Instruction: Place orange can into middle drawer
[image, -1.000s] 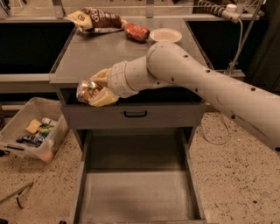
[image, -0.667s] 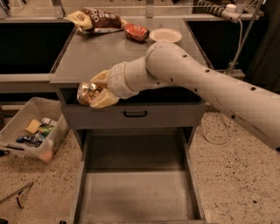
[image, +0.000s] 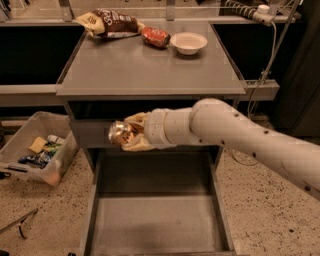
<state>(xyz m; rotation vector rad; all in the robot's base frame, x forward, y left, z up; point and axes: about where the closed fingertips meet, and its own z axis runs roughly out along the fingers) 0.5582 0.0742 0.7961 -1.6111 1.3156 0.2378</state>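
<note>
Carrying the orange can (image: 118, 134) clamped between its fingers, the gripper (image: 128, 136) hangs above the rear of the open middle drawer (image: 155, 217); lowering toward its floor, then release, likely comes next.

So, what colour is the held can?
Shiny golden-orange, brownish marks, camera view; the gripper holds the can above the middle drawer.
</note>
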